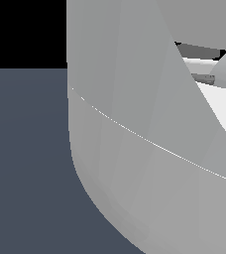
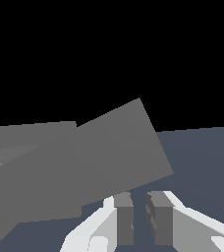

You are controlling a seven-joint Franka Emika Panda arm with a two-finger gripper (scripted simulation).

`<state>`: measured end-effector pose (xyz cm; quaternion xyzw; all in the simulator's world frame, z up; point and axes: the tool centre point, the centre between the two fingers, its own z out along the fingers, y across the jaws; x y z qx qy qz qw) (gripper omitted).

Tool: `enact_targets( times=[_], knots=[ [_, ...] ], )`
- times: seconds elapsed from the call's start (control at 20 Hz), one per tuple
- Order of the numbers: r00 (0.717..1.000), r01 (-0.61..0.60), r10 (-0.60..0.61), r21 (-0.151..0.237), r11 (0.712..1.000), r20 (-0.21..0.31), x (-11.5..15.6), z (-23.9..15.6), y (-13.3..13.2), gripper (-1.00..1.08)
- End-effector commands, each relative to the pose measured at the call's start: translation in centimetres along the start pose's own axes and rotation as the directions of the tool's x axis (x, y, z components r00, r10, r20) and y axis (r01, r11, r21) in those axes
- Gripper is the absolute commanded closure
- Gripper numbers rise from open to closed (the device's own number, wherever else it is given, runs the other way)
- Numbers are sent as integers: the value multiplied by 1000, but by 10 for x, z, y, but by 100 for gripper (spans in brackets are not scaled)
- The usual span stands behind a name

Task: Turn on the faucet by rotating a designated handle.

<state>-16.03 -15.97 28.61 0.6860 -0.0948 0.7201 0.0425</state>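
Exterior view: a large pale grey robot arm [image 1: 135,149] link fills the frame over the blue-grey floor [image 1: 26,163]; faucet hidden. Wrist view: gripper [image 2: 139,219] narrowly parted, gripping nothing, just before the grey faucet [image 2: 84,157] plate.

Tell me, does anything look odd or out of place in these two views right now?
Nothing looks damaged. The oddity is framing: a pale grey rounded surface fills most of the exterior view, too close to identify. In the wrist view, the gripper sits beside the tilted grey faucet, fingers narrowly apart with nothing between them.
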Motion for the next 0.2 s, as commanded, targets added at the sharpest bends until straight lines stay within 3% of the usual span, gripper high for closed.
enact_targets(
  times=[0.0, 0.15],
  knots=[
    [999, 28, -29, 14, 999, 44, 4, 5, -3, 108],
    [999, 30, -31, 14, 999, 43, 9, 5, -2, 108]
  ],
)
